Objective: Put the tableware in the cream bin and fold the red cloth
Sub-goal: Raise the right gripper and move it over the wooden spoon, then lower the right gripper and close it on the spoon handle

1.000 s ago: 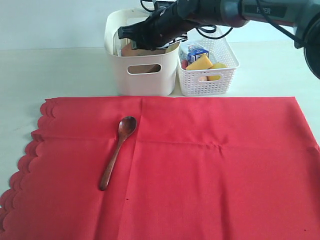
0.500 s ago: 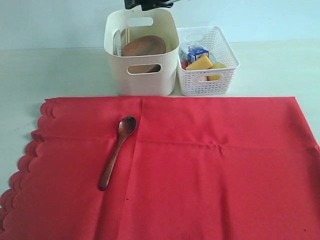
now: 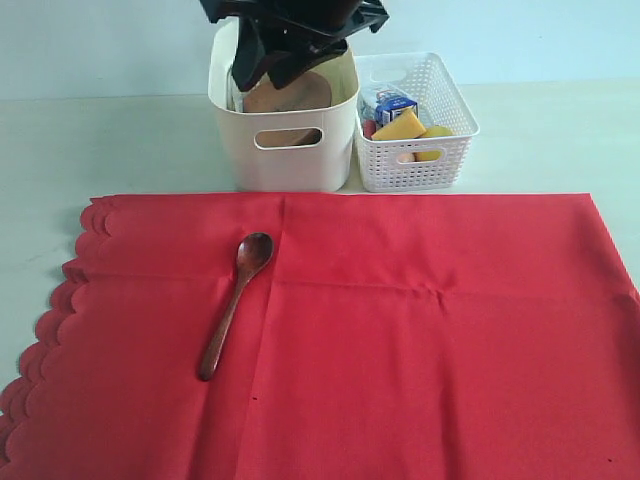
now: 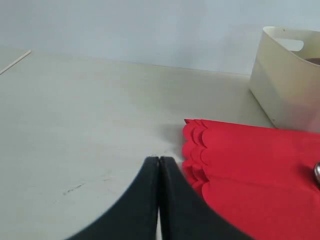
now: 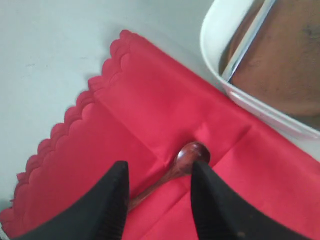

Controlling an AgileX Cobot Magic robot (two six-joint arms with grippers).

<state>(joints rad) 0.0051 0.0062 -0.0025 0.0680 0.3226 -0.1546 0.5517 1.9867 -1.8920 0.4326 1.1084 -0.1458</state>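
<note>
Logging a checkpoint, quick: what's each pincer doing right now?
Left pincer: closed, holding nothing.
Right pincer: open, empty.

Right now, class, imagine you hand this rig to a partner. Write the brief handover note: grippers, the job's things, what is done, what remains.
Left gripper: shut, empty, over the table beside the red cloth's scalloped edge.
Right gripper: open, empty, above the cream bin.
Done: round brown plate stands in the bin; its other contents are hard to see.
Left: wooden spoon lies on the cloth and needs binning; the cloth is flat, not yet folded.
</note>
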